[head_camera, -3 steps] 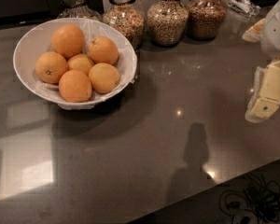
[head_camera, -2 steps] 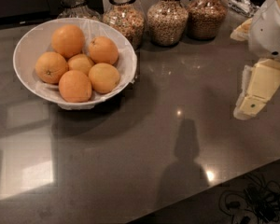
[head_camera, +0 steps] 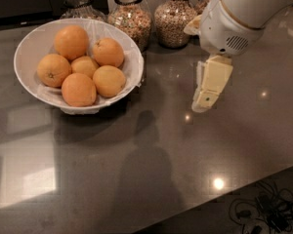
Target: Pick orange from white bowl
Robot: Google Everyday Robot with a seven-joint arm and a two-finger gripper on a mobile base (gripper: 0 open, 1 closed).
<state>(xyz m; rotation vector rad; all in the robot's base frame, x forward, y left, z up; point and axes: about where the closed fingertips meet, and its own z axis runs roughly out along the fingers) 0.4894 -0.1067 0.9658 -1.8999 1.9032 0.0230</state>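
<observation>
Glossy counter; blocky jaws near white bowl

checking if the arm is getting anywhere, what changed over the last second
The gripper moved left from the right edge of the view toward the bowl. It now hangs above the counter, to the bowl's right. It has taken hold of nothing. The six oranges lie in the bowl as before, and the jars behind it have not moved.
</observation>
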